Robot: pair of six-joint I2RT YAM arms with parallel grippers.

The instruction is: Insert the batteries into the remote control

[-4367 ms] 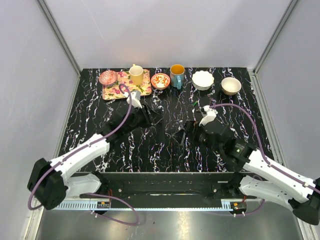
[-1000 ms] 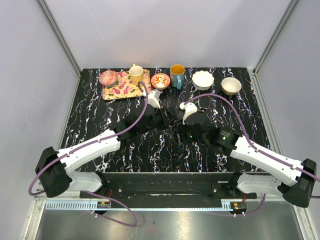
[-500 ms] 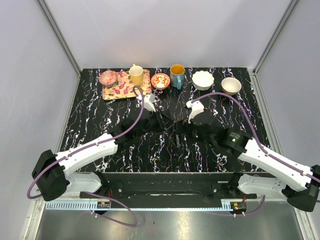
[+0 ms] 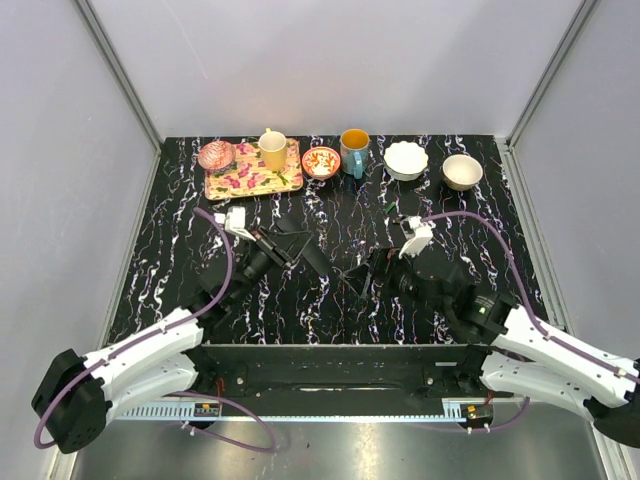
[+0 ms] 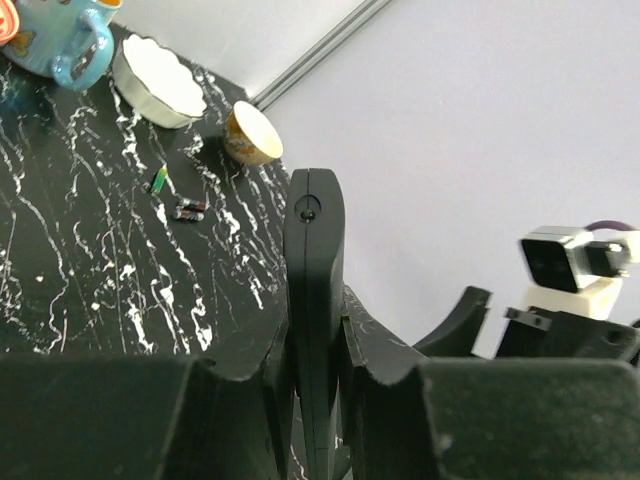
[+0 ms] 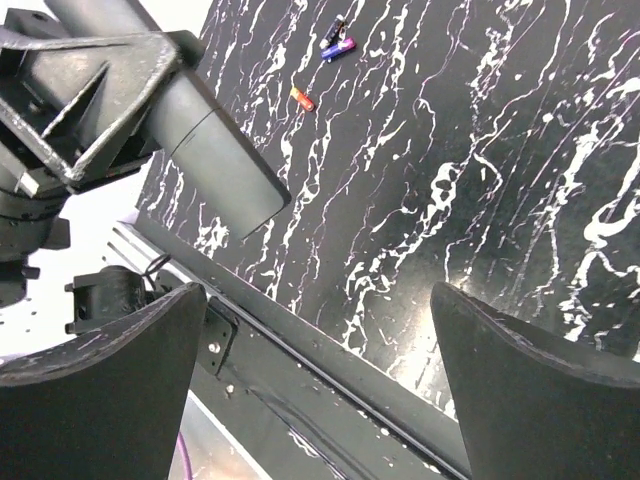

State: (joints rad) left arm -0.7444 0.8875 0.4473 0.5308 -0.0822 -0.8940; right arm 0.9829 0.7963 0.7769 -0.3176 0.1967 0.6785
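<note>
From where I stood, the left gripper (image 5: 315, 372) was clenched on the remote control (image 5: 314, 290). It pinched the bar by its broad faces, so the bar stuck out past the fingertips and seemed held clear of the table (image 4: 330, 300). That hold looked risky: any push while seating a cell could twist the remote in the jaws or slide it out.

The right gripper (image 6: 320, 330) hung released and empty, near the remote's far end. The batteries (image 5: 188, 210) lay loose on the table, well ahead of both tools. Being small and round, they could roll away under a sloppy pinch.

Farther beyond the left fingertips sat a white bowl (image 5: 160, 75) and a tan bowl (image 5: 250, 135), both looking empty. Beside them was a blue mug (image 5: 60, 45) whose contents I couldn't make out.
</note>
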